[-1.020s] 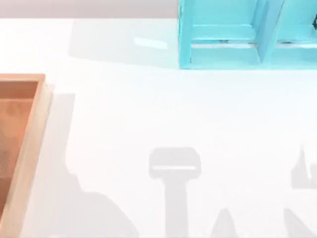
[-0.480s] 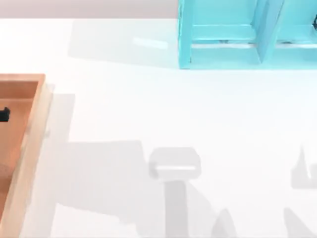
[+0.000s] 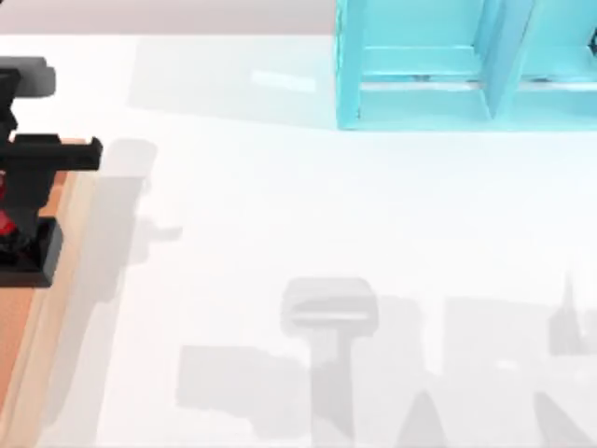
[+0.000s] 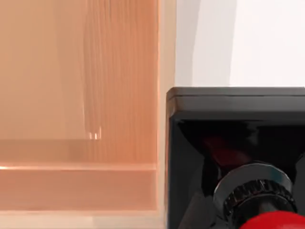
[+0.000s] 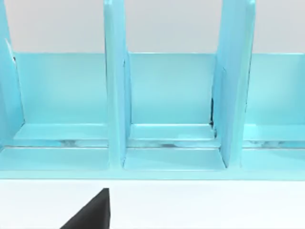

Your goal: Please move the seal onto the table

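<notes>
Seal (image 3: 7,224) sits inside left claw (image 3: 23,210), apparently gripped, above the tray (image 3: 56,280); open desk (image 3: 326,215) lies toward 3 o'clock.

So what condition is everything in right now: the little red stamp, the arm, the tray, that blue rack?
seal: above the tray at the table's left edge, held up by the left gripper, not yet on the table.
left gripper: over the tray, shut on the seal.
wooden tray: flat on the table, floor bare where seen.
blue shelf unit: upright, compartments open at the front, nothing seen inside.
table: white, carrying tray and shelf.
</notes>
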### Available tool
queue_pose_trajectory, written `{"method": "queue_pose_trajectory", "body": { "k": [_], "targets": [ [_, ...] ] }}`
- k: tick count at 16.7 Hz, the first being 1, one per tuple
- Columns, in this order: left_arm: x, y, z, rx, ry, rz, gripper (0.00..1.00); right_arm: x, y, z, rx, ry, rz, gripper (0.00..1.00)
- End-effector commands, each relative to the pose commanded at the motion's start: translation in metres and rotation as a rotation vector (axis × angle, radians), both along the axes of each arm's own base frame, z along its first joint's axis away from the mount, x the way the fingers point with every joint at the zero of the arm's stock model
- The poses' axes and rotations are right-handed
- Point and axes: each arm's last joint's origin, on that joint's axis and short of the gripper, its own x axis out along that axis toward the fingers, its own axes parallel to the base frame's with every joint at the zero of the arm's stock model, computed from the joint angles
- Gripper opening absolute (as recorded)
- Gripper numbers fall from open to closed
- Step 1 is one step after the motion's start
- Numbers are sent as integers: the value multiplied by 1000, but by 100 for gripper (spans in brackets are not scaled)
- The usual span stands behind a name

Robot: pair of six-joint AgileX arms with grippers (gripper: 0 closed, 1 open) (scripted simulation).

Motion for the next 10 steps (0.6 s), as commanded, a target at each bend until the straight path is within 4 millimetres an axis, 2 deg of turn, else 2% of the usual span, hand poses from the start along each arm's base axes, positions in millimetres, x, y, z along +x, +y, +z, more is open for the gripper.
{"method": "queue_pose_trajectory", "body": {
  "k": [6, 8, 10],
  "targets": [
    [4, -5, -2, -1, -3, 2, 0, 0, 0, 0, 0, 0, 0, 100],
    [17, -23, -9, -4, -10, 5, 0, 0, 0, 0, 0, 0, 0, 100],
    [36, -53, -25, -2, -2, 8, 0, 0, 0, 0, 0, 0, 0, 100]
  ]
}}
